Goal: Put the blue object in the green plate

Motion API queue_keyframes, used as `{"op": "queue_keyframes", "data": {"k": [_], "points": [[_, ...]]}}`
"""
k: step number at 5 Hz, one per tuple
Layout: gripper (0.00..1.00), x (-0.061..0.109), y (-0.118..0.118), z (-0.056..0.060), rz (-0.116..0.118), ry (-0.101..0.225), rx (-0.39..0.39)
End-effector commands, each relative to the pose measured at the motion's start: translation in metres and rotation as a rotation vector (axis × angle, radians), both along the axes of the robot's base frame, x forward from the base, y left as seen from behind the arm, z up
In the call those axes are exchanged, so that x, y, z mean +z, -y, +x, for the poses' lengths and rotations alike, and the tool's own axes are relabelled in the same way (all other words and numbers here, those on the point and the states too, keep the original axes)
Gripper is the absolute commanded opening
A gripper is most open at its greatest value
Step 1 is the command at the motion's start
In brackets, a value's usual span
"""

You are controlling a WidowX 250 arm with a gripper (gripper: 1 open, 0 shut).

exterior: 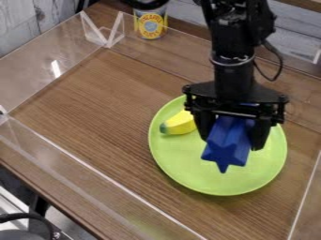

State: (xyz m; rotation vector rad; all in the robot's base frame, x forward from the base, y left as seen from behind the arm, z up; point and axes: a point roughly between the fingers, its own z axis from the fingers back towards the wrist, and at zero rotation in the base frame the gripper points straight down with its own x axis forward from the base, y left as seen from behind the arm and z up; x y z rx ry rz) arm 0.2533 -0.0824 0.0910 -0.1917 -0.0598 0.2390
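The royal-blue star-like block (227,146) hangs point-down between the fingers of my gripper (232,127), just over the lime-green plate (189,167). Its lowest point is close to the plate's surface; I cannot tell if it touches. The gripper is shut on the block, and the black arm rises straight above it. A yellow toy banana (183,123) lies on the plate's left part, beside the gripper.
The wooden table is walled by clear acrylic panels (51,66) at left, front and right. A yellow tin (150,25) and a clear bent stand (103,31) sit at the back. Black cables hang behind the arm.
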Motion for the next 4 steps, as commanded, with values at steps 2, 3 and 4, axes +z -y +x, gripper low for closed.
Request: {"op": "queue_keyframes", "data": {"k": [2, 3, 4], "points": [[1.0, 0.0164, -0.0028, 0.0008, -0.015, 0.057, 0.014], [1.0, 0.0163, -0.0032, -0.0006, -0.015, 0.059, 0.017], [1.0, 0.0166, -0.0048, -0.0014, -0.015, 0.062, 0.02]]}}
